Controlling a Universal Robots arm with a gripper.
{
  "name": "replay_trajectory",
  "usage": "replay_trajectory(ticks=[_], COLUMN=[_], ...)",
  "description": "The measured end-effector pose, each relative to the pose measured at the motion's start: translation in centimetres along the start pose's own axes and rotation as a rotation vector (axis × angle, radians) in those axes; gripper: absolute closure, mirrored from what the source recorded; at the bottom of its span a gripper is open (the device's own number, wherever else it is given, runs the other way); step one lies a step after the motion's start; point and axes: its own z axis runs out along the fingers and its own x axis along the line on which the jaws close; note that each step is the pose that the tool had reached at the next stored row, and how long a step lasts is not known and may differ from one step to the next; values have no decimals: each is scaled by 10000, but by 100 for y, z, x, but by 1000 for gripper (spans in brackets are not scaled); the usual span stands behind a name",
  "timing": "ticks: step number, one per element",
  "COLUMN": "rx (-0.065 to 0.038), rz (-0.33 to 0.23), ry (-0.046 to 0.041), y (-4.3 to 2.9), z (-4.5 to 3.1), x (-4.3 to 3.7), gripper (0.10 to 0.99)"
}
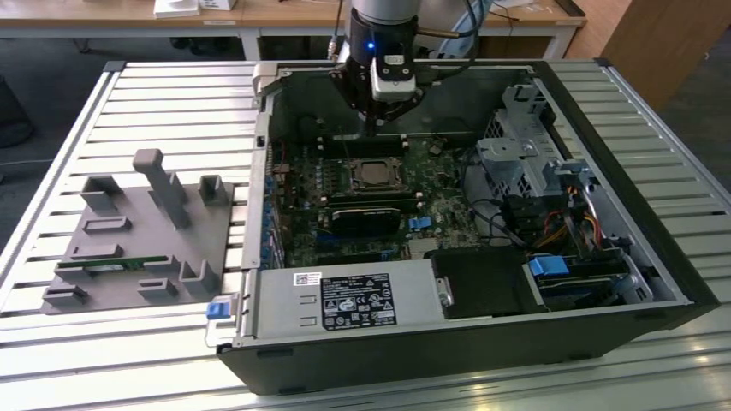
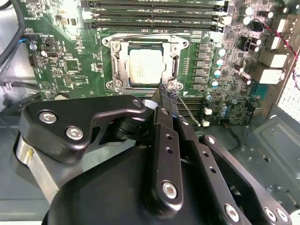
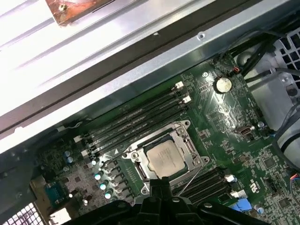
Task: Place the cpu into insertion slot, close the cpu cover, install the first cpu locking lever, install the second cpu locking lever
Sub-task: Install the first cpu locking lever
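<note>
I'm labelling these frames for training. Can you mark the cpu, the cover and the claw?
cpu [image 2: 146, 67]: second wrist view, centre of its silvery top.
cover [image 2: 119, 62]: second wrist view, a side bar of the frame.
claw [image 2: 168, 93]: second wrist view, midway between its tips.

Nothing is readable: the label [image 1: 356, 301] on the power supply [image 1: 282, 312], lower centre of the exterior view, and the cpu [image 2: 146, 65] markings are too small.

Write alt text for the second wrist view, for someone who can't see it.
The gripper, fingers shut, has its tips at a corner of the insertion slot, where the cpu lies with the cpu cover flat around it. Green motherboard and long memory slots lie around it.
</note>
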Motion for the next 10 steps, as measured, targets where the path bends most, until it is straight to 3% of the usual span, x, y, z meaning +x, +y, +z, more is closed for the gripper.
replay_trajectory(ticks=[10], rx=[27], rz=[-1272], ry=[3], y=[0], z=[0], x=[0], gripper=[980])
